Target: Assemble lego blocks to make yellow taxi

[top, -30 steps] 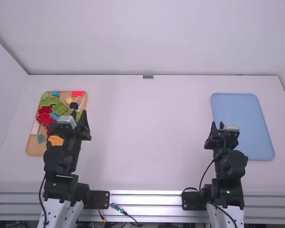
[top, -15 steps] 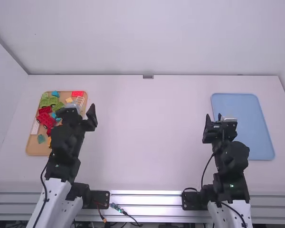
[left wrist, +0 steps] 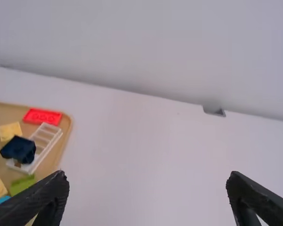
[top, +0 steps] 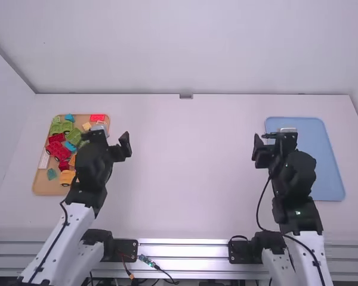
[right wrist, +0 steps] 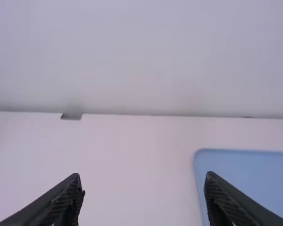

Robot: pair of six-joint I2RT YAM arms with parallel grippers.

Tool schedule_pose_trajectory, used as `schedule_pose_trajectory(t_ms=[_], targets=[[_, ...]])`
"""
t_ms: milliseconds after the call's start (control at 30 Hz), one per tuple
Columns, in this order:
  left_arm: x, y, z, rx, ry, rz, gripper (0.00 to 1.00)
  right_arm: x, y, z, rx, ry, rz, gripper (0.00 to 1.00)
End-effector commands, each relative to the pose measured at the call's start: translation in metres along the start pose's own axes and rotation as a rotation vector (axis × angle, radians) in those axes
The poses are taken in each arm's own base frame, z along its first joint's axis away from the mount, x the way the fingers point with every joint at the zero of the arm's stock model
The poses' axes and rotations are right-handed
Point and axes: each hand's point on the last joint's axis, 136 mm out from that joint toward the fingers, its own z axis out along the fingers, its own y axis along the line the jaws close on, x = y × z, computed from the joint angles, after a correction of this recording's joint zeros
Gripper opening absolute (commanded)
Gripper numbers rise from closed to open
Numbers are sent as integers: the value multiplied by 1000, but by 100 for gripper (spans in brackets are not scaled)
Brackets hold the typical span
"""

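Blocks [top: 58, 150]: loosely heaped in the tan tray [top: 46, 186], on the robot's left; none joined into a taxi as far as I can tell.
Orange base [top: 67, 177]: in the tan tray's near part, a dark wheel showing; likely the taxi's bottom. Should be light, stiff and smooth, apt to roll; best taken across its sides, clear of the wheels.
White frame [left wrist: 49, 137]: by the tan tray's inner edge. Thin bars look the most fragile; grip the outer rails, squeeze gently.
Navy block [left wrist: 19, 149]: in the tan tray, overlapping the white frame; lifting either may shift the other.
Red plate [left wrist: 42, 116]: at the tan tray's far inner corner; flat, so fingertips would need to get low on its edges.
Left gripper [left wrist: 147, 175]: high above the table, by the tan tray's inner edge, fingers wide apart, nothing between them.
Right gripper [right wrist: 143, 174]: well to the right of the tan tray, spread wide and empty.
Blue tray [top: 328, 173]: across the table [top: 185, 179] from the tan tray, perhaps for the finished taxi.
Writing: none I can make out; colour and shape must guide the picking.
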Motion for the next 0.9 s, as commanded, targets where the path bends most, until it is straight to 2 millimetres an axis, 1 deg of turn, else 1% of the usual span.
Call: schedule_pose_trajectory(t_ms=[0,67,167,233,267,333,367,433,467,500,667,800,867], targets=[[4,1,4,-12,24,-47,91,-19,1,0,-2,-7,-21,71],[13,6,7,-39,55,-65,93,-23,0,4,-2,8,-28,74],[30,18,13,-109,117,-103,98,-46,-1,13,-1,-18,-25,81],[25,21,13,-132,114,-123,97,-54,-1,18,0,-22,-13,84],[21,23,12,-146,108,-135,98,-53,-1,22,-1,-12,-4,86],[13,26,12,-180,100,-165,99,-45,-1,34,-3,16,9,91],[13,27,12,-186,100,-169,99,-43,-1,36,-3,24,8,91],[10,29,14,-208,110,-196,99,-34,-1,45,-3,60,7,95],[8,28,16,-216,123,-221,99,-26,0,52,-5,90,6,98],[7,28,17,-218,126,-231,99,-22,0,55,-5,101,6,99],[-9,21,16,-215,134,-311,99,1,0,74,-6,182,8,99],[-22,10,14,-175,150,-349,99,14,0,88,-9,221,9,99],[-27,3,12,-147,168,-358,99,25,1,95,-9,252,9,99]])
